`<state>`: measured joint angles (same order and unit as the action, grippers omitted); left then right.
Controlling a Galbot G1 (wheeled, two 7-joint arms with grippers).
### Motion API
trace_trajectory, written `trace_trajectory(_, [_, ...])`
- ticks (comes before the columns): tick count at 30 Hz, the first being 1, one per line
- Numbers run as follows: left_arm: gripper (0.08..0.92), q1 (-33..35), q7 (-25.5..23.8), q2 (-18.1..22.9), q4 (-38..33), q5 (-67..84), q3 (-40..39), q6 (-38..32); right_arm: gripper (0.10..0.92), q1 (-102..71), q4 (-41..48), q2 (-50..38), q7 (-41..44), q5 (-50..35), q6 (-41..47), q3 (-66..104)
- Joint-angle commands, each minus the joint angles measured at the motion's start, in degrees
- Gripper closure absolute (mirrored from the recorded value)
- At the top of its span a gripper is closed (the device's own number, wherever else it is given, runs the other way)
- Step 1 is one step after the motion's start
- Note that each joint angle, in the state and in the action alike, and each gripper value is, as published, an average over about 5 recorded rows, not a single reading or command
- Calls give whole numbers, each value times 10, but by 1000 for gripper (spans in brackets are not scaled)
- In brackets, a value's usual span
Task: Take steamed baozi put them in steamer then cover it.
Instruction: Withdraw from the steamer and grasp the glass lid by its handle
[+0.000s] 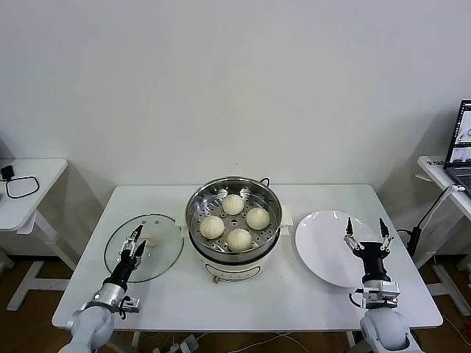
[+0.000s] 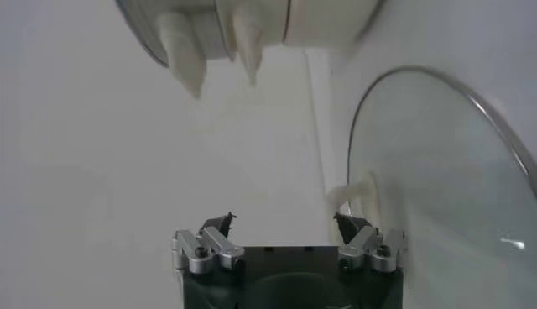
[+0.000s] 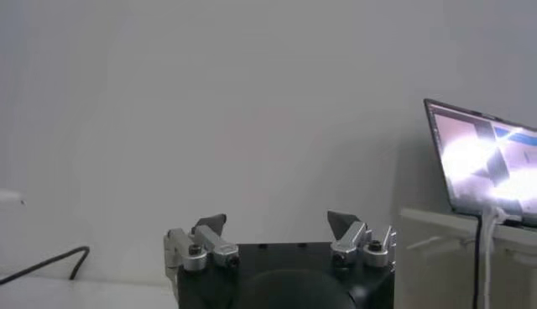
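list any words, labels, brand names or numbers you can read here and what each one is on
None can be read.
Laptop screen on the side desk: lit with content, too blurred to read.
Steamer base: no legible mark.
Cover, white plate, left gripper and right gripper: no print visible.

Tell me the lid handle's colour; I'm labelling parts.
Cream-white, on the clear glass lid; the head view shows it best.

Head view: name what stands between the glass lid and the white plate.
The steamer with four baozi inside stands between the lid and plate, seen in the head view.
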<state>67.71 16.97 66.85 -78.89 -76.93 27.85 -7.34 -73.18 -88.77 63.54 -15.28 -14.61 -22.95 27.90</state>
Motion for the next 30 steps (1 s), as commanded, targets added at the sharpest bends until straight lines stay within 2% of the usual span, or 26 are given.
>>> trace_trajectory(1, [177, -49, -4, 5, 51, -18, -10, 21, 203, -18, -1, 10, 2, 10, -4, 13])
trace_trajectory(16, [177, -90, -8, 17, 86, -18, -22, 29, 203, -17, 0, 19, 2, 13, -3, 14])
trace_trajectory(19, [203, -91, -12, 16, 89, -17, -22, 30, 203, -16, 0, 19, 1, 13, -3, 14])
trace_trajectory(30, [510, -77, -20, 21, 77, 20, -25, 36, 203, -7, 2, 20, 1, 13, -1, 8])
